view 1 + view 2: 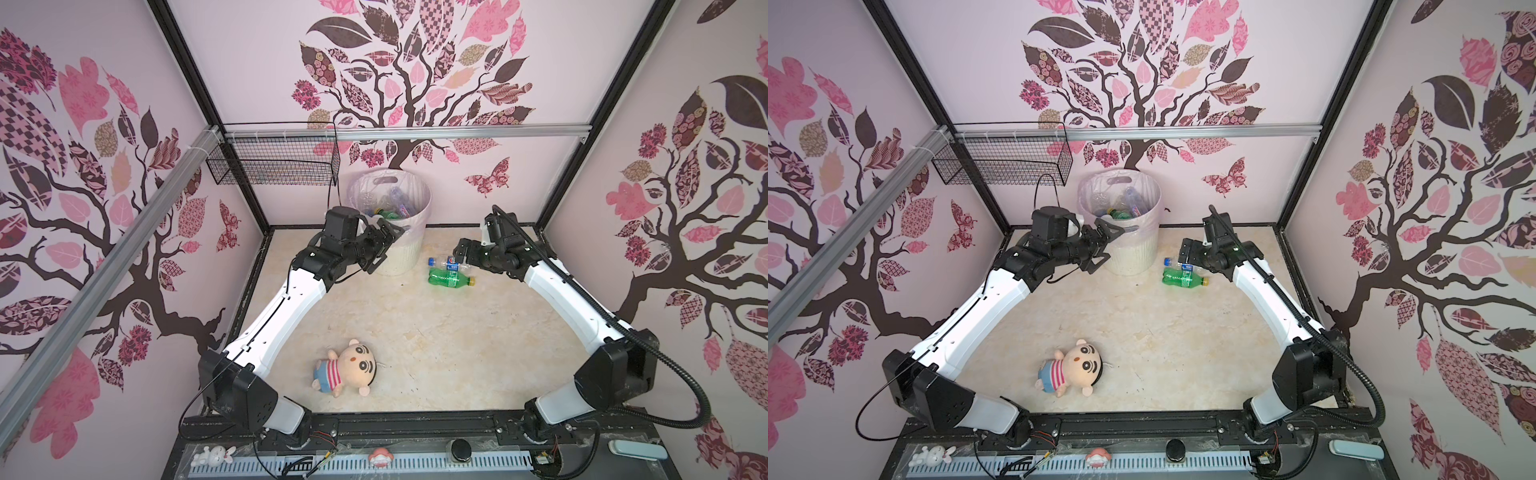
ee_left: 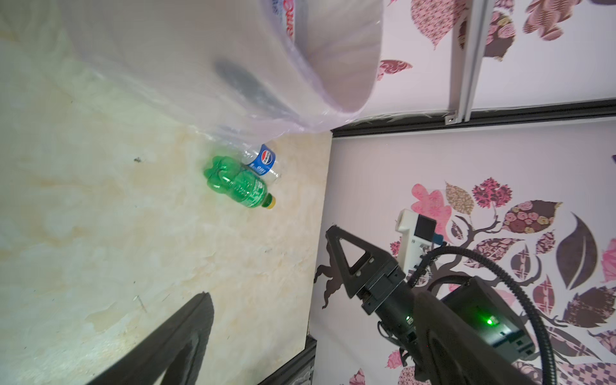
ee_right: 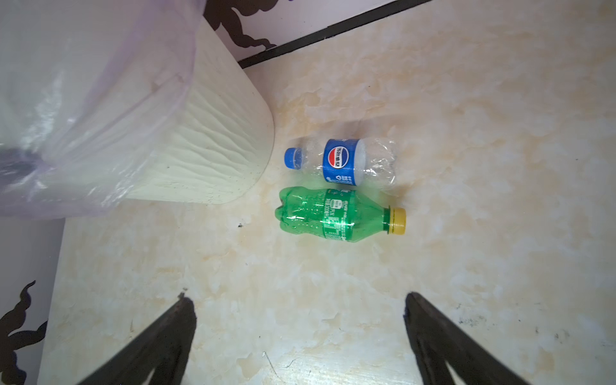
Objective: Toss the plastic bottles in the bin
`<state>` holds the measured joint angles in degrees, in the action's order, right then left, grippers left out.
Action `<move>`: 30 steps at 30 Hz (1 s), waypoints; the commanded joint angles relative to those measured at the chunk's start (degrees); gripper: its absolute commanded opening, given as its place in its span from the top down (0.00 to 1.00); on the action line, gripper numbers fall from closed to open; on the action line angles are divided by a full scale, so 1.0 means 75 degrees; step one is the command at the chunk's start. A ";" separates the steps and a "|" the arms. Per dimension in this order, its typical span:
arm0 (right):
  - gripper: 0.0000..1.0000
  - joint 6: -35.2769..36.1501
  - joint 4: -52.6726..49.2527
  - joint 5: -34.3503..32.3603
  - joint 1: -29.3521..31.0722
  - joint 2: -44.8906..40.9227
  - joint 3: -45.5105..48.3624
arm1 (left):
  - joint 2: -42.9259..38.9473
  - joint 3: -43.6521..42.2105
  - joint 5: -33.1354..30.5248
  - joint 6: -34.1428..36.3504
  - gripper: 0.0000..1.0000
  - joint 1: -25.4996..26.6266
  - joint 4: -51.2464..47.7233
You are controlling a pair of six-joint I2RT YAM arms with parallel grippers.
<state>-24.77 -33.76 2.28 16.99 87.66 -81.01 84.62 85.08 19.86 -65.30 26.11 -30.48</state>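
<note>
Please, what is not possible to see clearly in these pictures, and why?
- Binned bottles: both top views, overlapping, lower ones behind the bin wall; uncountable.
- Pepsi bottle: base end under the right gripper, both top views.
- Black wire basket: contents too small, both top views.

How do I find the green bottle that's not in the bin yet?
Find the big white bin at the back of the table. Two bottles lie just right of it; the green bottle is the nearer one. It has a yellow cap, while the clear bottle beside it has a blue label.
</note>
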 commanded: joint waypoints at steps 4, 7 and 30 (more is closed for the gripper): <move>0.00 0.0432 0.0804 0.0051 -0.0270 0.0678 0.0361 | -0.0020 -0.0711 0.0444 0.0152 0.03 0.0280 -0.0564; 0.00 0.0696 0.0927 0.0114 -0.0299 0.1128 0.0279 | 0.0058 -0.0875 0.0552 0.0152 0.03 0.0330 -0.0884; 0.00 0.1416 0.1522 0.0529 -0.0401 0.2905 -0.0024 | 0.0242 -0.1040 0.0563 0.0300 0.03 0.0366 -0.1418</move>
<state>-14.92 -22.72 4.82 14.31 107.48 -78.78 85.49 77.89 23.66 -64.20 28.56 -40.86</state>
